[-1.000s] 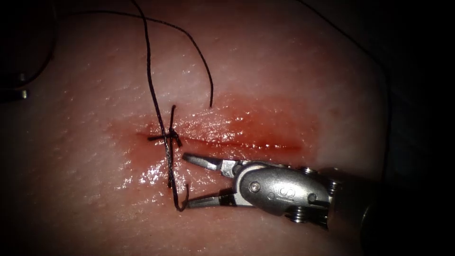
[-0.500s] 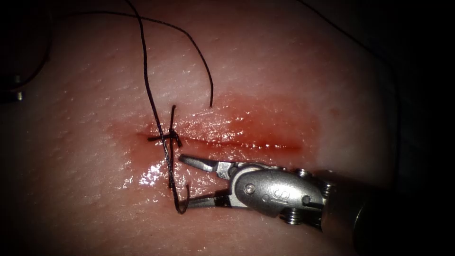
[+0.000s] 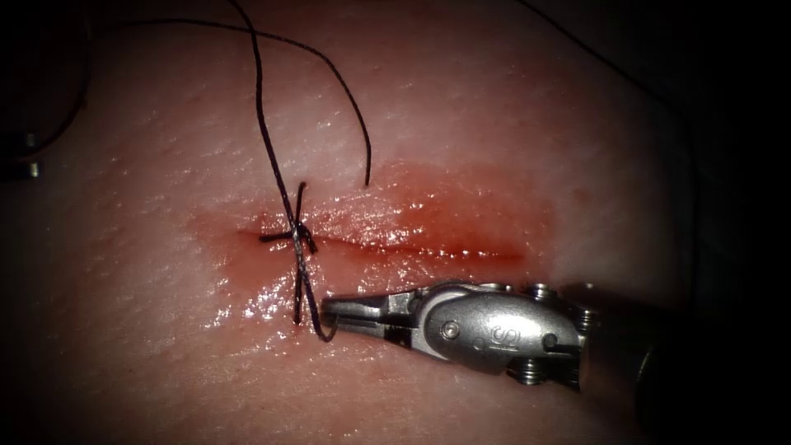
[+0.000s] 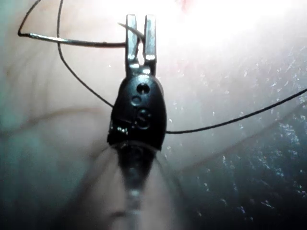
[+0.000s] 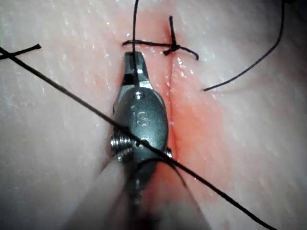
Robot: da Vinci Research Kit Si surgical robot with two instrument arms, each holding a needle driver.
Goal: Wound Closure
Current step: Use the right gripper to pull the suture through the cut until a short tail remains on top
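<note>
We found one stitch [image 3: 295,237] already knotted across the left end of the cut [image 3: 412,247], while the rest of the cut, running rightward under the red fluid [image 3: 461,214], lay unstitched — so, as we judged it, most of the closure was left to do. The right hand [image 3: 329,313] was clenched on the thread [image 3: 262,140] just below the knot, on the near side of the cut, where a short loop curled at its tip. From that tip a long strand climbed over the knot to the far edge of the tissue [image 3: 148,330], and a loose end [image 3: 362,156] lay beside it.

The left hand [image 4: 140,36] held the needle [image 4: 72,42] crosswise near its pointed end, away from the tissue — whether its jaws fully met we could not tell, but the needle sat gripped between them. Where the thread joined the needle was plain to see.
</note>
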